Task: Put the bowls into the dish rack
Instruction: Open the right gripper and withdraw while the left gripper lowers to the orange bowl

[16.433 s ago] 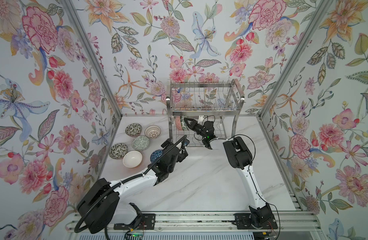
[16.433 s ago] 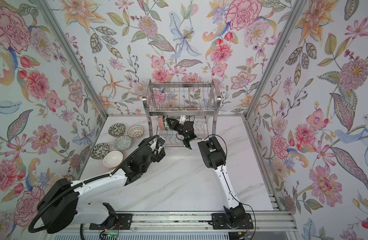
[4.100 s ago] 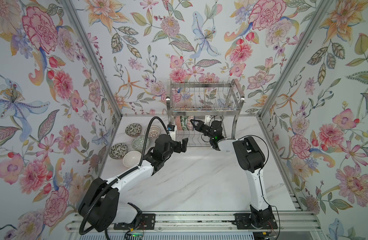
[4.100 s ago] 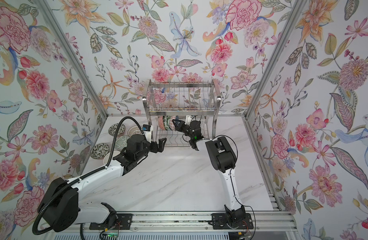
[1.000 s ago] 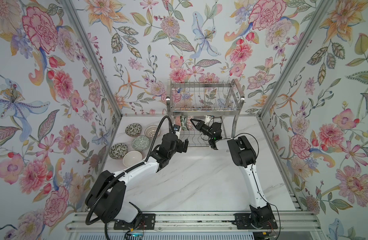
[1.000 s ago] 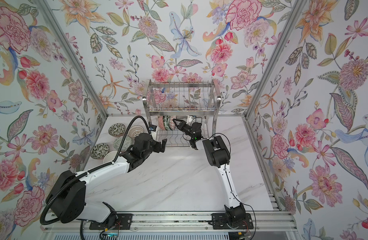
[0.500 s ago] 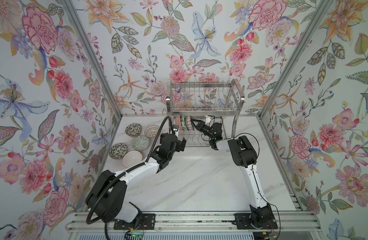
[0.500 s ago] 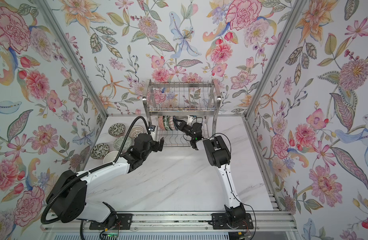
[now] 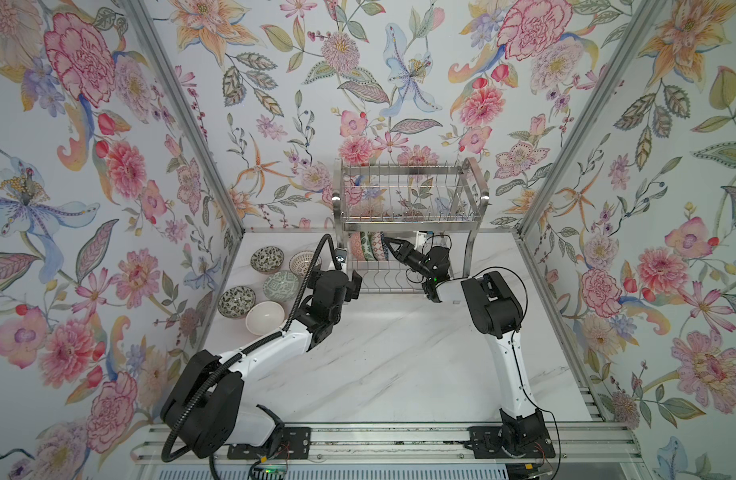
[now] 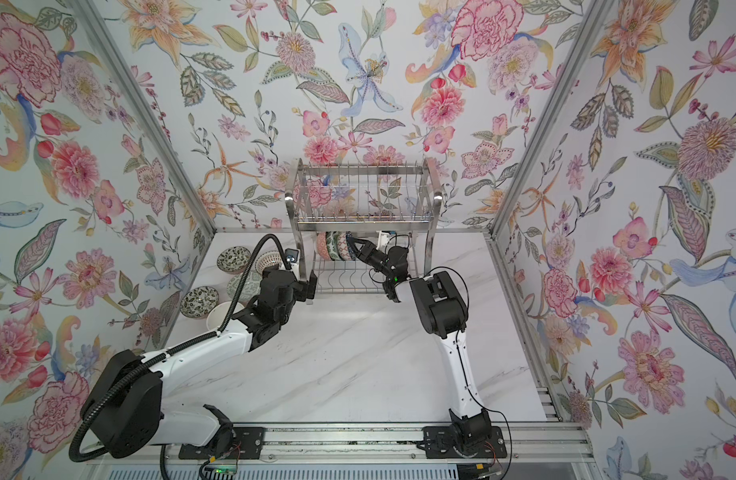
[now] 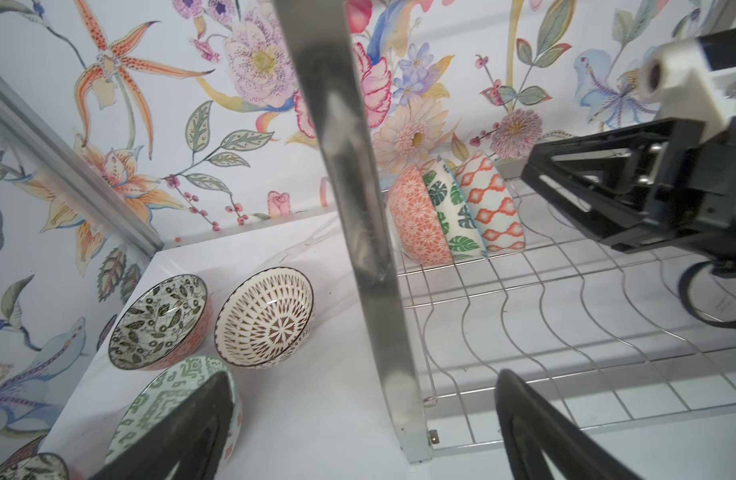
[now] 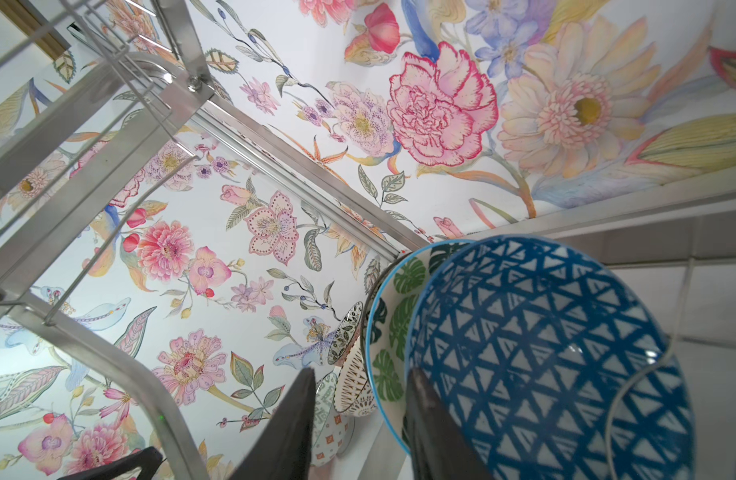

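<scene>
The dish rack stands at the back of the table. Three bowls stand on edge at the left of its lower tier: an orange-lattice one, a green-leaf one and a blue-triangle one. My right gripper reaches into that tier, open. One finger lies by the blue-triangle bowl's rim without clamping it. My left gripper hangs wide open and empty at the rack's front left post.
Loose bowls sit on the table left of the rack: black-and-white floral, brown lattice, pale green, another floral and plain cream. Floral walls close in the left, back and right sides.
My right gripper's jaws have spread apart and let go of the blue-triangle bowl, which stays standing in the lower tier. The left arm has shifted only slightly.
</scene>
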Robot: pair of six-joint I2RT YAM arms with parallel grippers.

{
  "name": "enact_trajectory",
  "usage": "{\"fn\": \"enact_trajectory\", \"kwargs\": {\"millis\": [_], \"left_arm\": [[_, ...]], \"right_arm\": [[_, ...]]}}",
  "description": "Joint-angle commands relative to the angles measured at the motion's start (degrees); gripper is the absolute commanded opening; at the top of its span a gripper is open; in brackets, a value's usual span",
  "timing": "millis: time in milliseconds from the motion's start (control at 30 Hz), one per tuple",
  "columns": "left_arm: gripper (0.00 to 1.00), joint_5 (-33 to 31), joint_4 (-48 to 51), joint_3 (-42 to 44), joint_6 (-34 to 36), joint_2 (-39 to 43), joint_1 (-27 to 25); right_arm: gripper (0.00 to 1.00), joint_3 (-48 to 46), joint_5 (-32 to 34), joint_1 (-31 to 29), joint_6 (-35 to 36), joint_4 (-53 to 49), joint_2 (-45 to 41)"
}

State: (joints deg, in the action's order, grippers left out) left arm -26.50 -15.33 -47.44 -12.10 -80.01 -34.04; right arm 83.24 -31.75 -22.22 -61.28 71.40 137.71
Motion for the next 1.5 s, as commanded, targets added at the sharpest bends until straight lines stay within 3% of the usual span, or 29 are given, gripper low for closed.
{"fn": "enact_trajectory", "kwargs": {"millis": [0,200,333,567,633,867,967,1100,1167,1333,1400,1467], "left_arm": [[0.99,-3.3,4.9,-1.8,-3.5,0.5,1.9],[0.99,-3.5,15.2,-6.8,-3.5,-2.1,3.1],[0.99,-5.1,21.7,-9.3,-6.4,-3.8,3.5],[0.99,-9.4,28.0,-6.1,-13.6,1.3,4.7],[0.99,-8.5,30.2,-5.3,-14.2,3.2,6.1],[0.99,-1.4,35.8,-2.2,-17.7,5.9,13.6],[0.99,0.6,35.0,0.4,-18.3,6.9,16.3],[0.99,4.3,33.4,3.3,-20.4,6.9,20.1],[0.88,5.2,32.2,4.8,-22.2,6.4,21.7],[0.82,7.1,28.1,6.4,-23.4,4.3,25.2],[0.73,8.5,26.0,6.6,-22.7,3.1,26.8],[0.73,10.7,24.4,6.6,-22.3,1.2,28.3]], "right_arm": [[0.4,-3.1,-0.8,-0.8,1.0,3.7,-3.8],[0.43,-9.2,-0.5,-2.1,2.1,5.0,-7.3],[0.5,-12.6,-0.6,-3.2,3.6,4.6,-9.9],[0.84,-20.7,-1.3,-5.1,7.8,2.4,-16.5],[0.99,-23.0,-1.3,-5.2,8.5,1.4,-18.9],[0.99,-30.3,1.3,-8.7,16.8,-9.5,-28.4],[0.99,-30.9,4.7,-12.3,26.4,-21.6,-33.8],[0.99,-30.5,14.3,-19.3,40.1,-38.3,-40.3],[0.99,-30.5,18.2,-21.7,43.8,-42.4,-42.1],[0.99,-30.7,22.6,-25.8,47.9,-48.1,-44.2],[0.99,-30.8,23.0,-26.9,48.3,-49.2,-44.3],[0.99,-31.2,23.4,-27.8,48.2,-49.2,-44.5]]}}
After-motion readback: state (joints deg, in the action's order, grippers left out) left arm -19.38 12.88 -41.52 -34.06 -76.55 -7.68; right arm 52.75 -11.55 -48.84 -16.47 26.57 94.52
